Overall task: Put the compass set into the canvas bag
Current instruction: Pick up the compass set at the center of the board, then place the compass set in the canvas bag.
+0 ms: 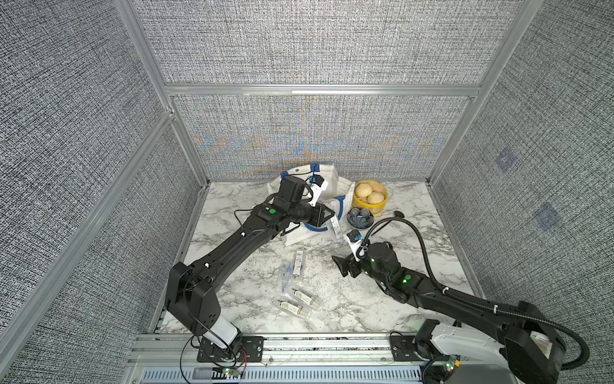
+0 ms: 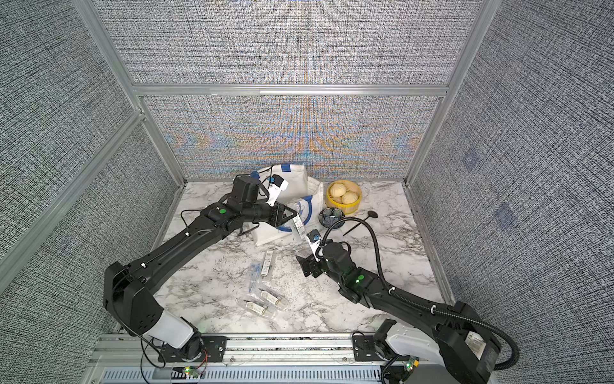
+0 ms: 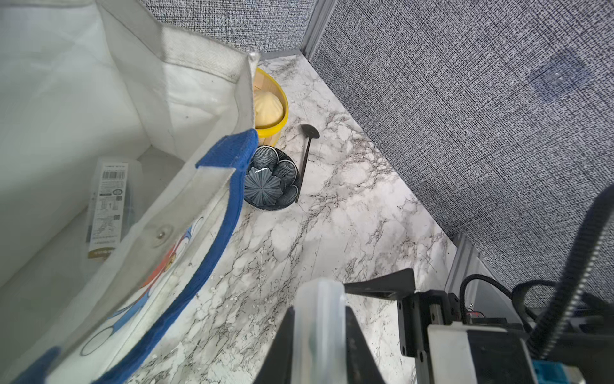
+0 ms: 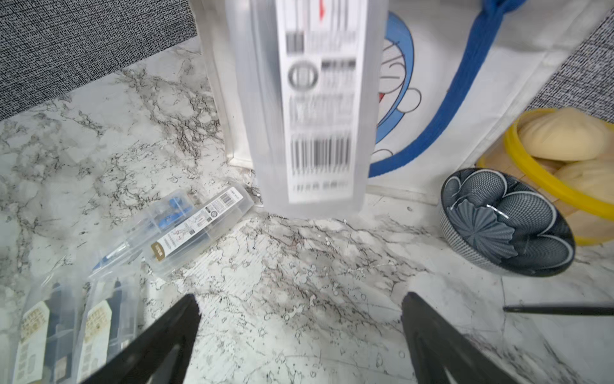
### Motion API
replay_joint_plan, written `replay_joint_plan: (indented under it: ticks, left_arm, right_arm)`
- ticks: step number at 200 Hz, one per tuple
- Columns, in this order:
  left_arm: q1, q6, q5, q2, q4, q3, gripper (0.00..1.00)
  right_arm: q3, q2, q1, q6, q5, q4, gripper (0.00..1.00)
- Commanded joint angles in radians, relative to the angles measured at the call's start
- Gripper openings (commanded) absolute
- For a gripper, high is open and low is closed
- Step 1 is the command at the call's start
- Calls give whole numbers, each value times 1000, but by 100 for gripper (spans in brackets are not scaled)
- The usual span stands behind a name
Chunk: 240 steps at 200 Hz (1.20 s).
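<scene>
A compass set (image 4: 312, 99) in a clear case is held clamped in the left pincer (image 1: 328, 215), just in front of the canvas bag (image 1: 337, 189) and outside its mouth. The right pincer (image 4: 300, 302) is seen spread wide and empty near the bag's front (nothing is touched by its fingers). A second cased set (image 3: 108, 206) is seen lying inside the bag. Further packs (image 1: 295, 301) are scattered over the worktop (image 1: 422, 246) before it. A yellow basket (image 1: 370, 197) and a dark bowl (image 1: 360, 217) are set beside the bag.
</scene>
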Motion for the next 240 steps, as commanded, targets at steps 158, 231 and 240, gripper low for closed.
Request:
replay_joint_plan:
  ticks: [158, 231, 240]
  left_arm:
    - [141, 103, -262, 171, -221, 460, 3]
    - [200, 175, -285, 367, -279, 699, 3]
    - [201, 179, -285, 387, -282, 710, 3]
  right_arm:
    - [-18, 68, 1, 83, -63, -13, 93]
    - [18, 111, 2, 97, -24, -52, 90]
    - [19, 112, 2, 98, -24, -51, 90]
